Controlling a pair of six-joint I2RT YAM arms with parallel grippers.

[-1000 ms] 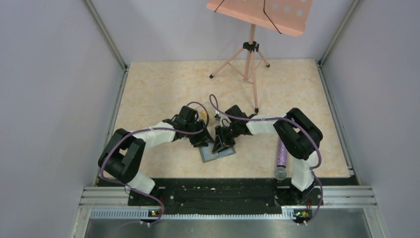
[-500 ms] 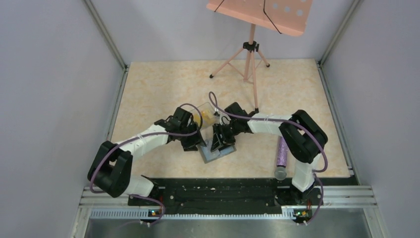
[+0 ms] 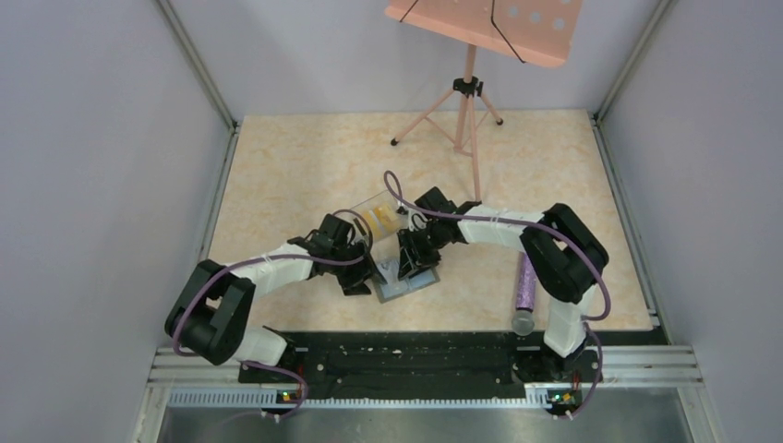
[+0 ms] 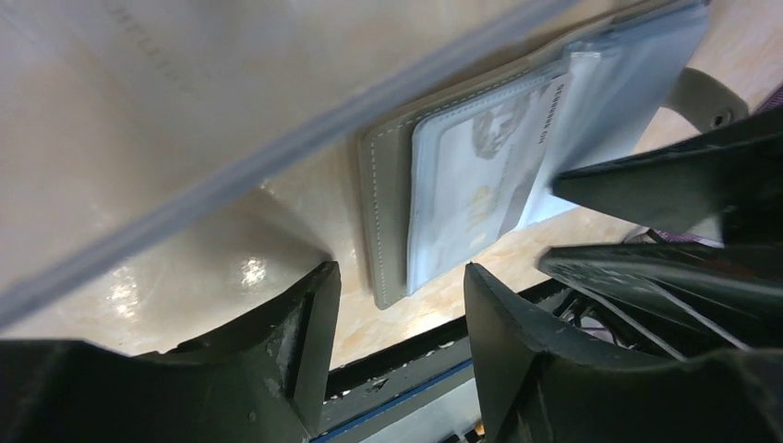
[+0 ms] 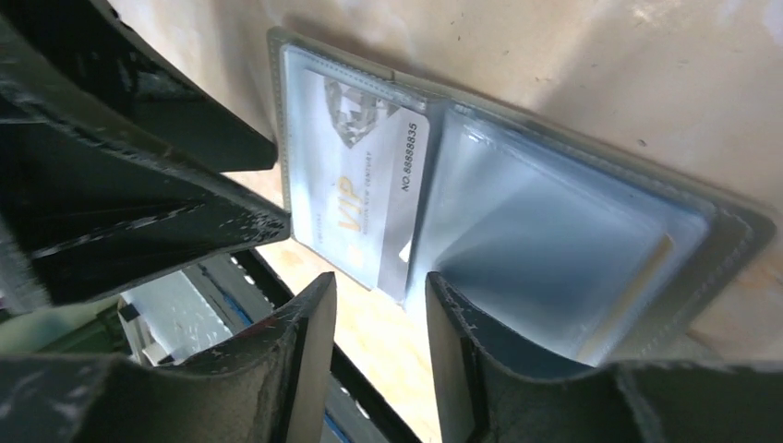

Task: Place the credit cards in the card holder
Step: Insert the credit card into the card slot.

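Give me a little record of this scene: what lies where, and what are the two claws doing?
card holder: open flat on the table, pockets up
pale card: tucked in one pocket; the other pocket looks empty
clear box: beyond the holder, yellow cards inside
left gripper: open, above the holder's edge
right gripper: open, above the pale card

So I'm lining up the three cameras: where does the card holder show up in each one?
Top external: the card holder lies open on the table, just below the picture's centre.
Left wrist: centre to upper right, running off towards the top-right corner.
Right wrist: spread open across the middle.
Shared landmark: the whitish VIP card in its pocket, clear in both wrist views.
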